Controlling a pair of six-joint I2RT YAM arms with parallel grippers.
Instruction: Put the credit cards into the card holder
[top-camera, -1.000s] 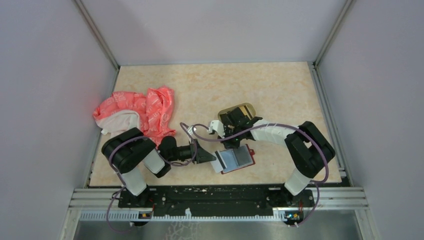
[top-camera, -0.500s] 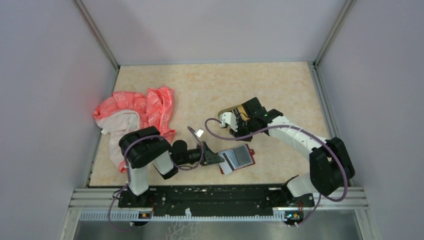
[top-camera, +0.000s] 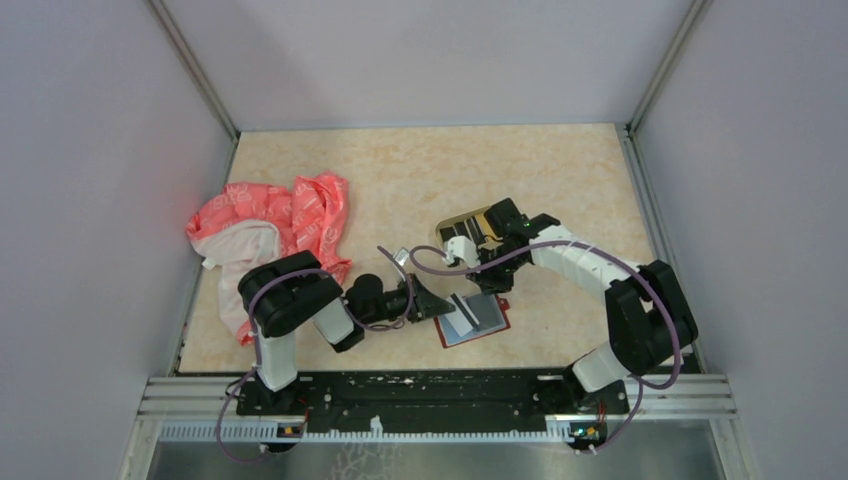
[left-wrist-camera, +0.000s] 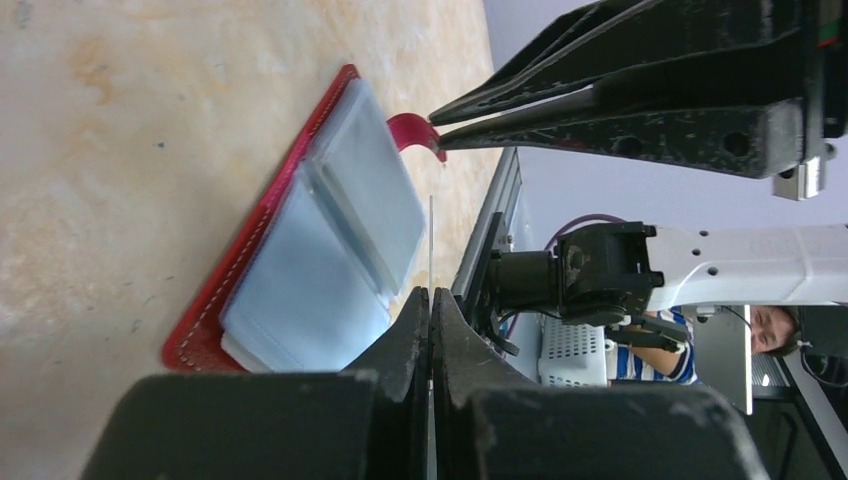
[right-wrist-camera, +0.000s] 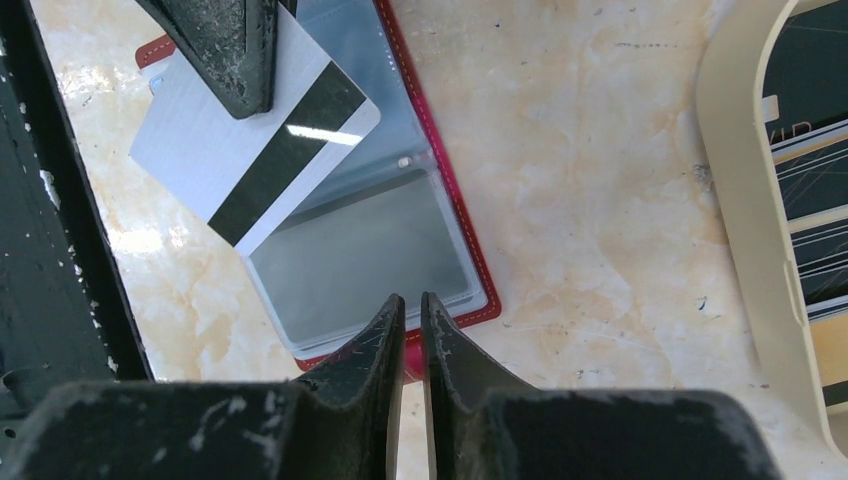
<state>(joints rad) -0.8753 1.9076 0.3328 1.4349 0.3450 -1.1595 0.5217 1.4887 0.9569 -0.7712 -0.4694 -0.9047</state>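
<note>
Red leather-like folding card holder (top-camera: 482, 318) lies open, clear sleeves up, on the marbled beige tabletop (top-camera: 420, 170), low and centre in the overhead view. The left gripper (top-camera: 432, 303) reaches in from the left of the frame, holding a grey plastic credit card with a black stripe (top-camera: 462, 305) tilted over the holder's left half. The right gripper (top-camera: 486, 284) comes down at the holder's upper edge. Just above it sits the oval tan tray (top-camera: 462, 217), and a crumpled pink cloth (top-camera: 285, 225) lies at upper left.

Left wrist view: the left gripper (left-wrist-camera: 430, 295) is clamped tight on the credit card (left-wrist-camera: 431, 240), which shows edge-on as a thin line above the card holder (left-wrist-camera: 330, 240) and is not yet in a sleeve. At upper right the right gripper (left-wrist-camera: 440, 135) meets the holder's red tab (left-wrist-camera: 408, 126).

Right wrist view: the right gripper (right-wrist-camera: 410, 305) has its jaws a slit apart, with red showing in the gap. Whether it pinches the tab or only presses on it, I cannot tell. The credit card (right-wrist-camera: 250, 150) overlaps the card holder (right-wrist-camera: 350, 250) at upper left. Dark striped cards (right-wrist-camera: 815, 150) wait in the tray (right-wrist-camera: 740, 200) at the right edge.

Several things could go wrong, as I judge it:
- The card's corner could miss the sleeve mouth and ride over the plastic.
- A push from the left could slide the light holder if the hold at the tab is weak.
- A steep tilt could bend the card or twist it in the grip.
- The two grippers work close enough to knock together.
</note>
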